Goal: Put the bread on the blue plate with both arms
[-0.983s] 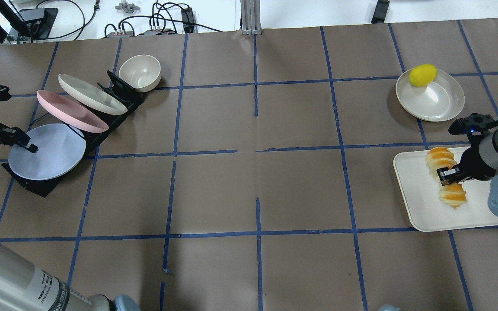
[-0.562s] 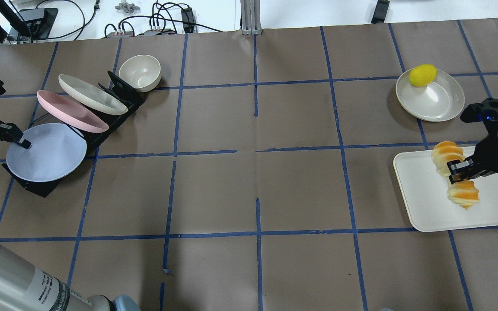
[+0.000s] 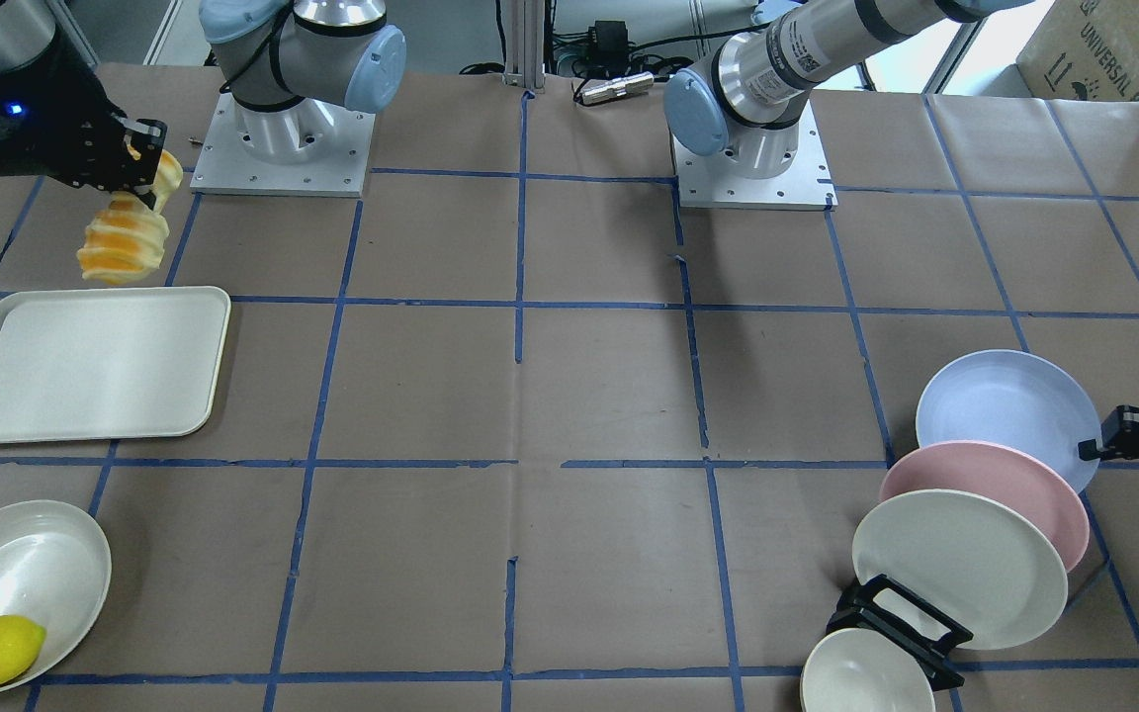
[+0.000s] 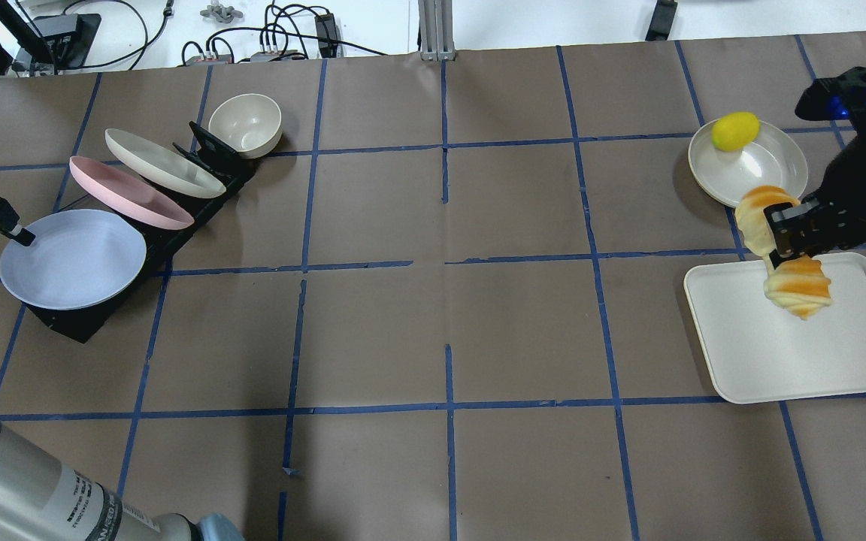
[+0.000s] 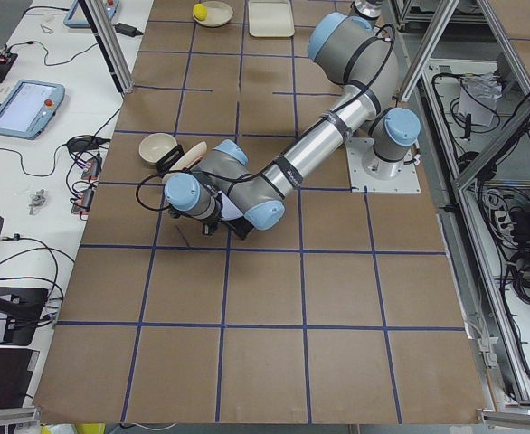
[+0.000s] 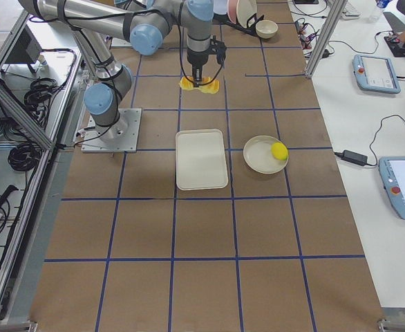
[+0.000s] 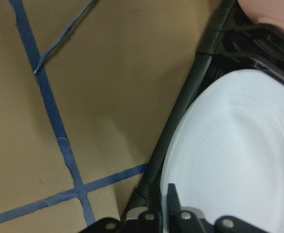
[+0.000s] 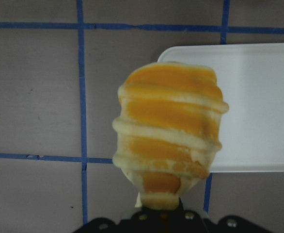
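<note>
Brown blue-taped paper covers the table [image 4: 523,330]. Right gripper [image 4: 779,242] clamps the ridged cream-and-orange bread roll [image 4: 800,289] aloft beside the white rectangular tray [image 4: 846,364]; left gripper [image 4: 18,233] grips the round lavender-blue plate [image 4: 72,259] at the black rack [image 4: 177,234].

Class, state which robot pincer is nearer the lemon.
Right. The right pincer, gripping the bread, hangs near the lemon; the left pincer grips the blue plate across the table.
</note>
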`<move>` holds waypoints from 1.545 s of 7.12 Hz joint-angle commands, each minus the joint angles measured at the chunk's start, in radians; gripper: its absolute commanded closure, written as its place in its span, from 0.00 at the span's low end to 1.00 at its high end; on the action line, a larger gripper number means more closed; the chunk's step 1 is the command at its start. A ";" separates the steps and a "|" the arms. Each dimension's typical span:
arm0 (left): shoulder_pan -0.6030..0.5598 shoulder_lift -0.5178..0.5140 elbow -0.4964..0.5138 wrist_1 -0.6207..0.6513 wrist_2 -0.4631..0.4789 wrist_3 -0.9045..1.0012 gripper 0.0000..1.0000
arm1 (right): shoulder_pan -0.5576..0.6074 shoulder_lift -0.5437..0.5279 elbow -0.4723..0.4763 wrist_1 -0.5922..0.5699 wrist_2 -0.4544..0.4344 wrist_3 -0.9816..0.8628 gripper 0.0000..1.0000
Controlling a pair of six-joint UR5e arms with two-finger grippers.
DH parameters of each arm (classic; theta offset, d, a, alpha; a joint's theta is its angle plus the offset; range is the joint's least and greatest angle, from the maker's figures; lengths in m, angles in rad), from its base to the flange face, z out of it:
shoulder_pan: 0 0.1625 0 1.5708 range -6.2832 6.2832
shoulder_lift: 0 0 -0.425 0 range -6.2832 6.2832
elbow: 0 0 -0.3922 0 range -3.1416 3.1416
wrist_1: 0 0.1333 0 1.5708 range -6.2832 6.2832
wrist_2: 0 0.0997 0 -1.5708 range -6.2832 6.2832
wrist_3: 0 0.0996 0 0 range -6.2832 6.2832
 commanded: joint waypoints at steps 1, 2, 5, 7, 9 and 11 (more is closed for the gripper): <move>0.006 0.009 -0.003 -0.022 0.002 0.011 0.88 | 0.187 -0.003 -0.067 0.051 -0.014 0.094 1.00; 0.009 0.015 -0.012 -0.033 0.004 0.046 0.88 | 0.277 -0.002 -0.073 0.039 -0.013 0.206 1.00; 0.020 0.116 -0.032 -0.173 0.009 0.050 0.88 | 0.327 0.006 -0.071 0.023 -0.024 0.250 0.99; 0.009 0.243 -0.134 -0.174 0.009 0.009 0.88 | 0.327 0.010 -0.074 0.020 -0.025 0.242 0.99; -0.079 0.390 -0.208 -0.170 0.007 -0.117 0.88 | 0.327 0.036 -0.114 0.035 -0.027 0.244 0.99; -0.173 0.441 -0.216 -0.215 -0.002 -0.207 0.88 | 0.330 0.093 -0.201 0.116 -0.042 0.244 0.99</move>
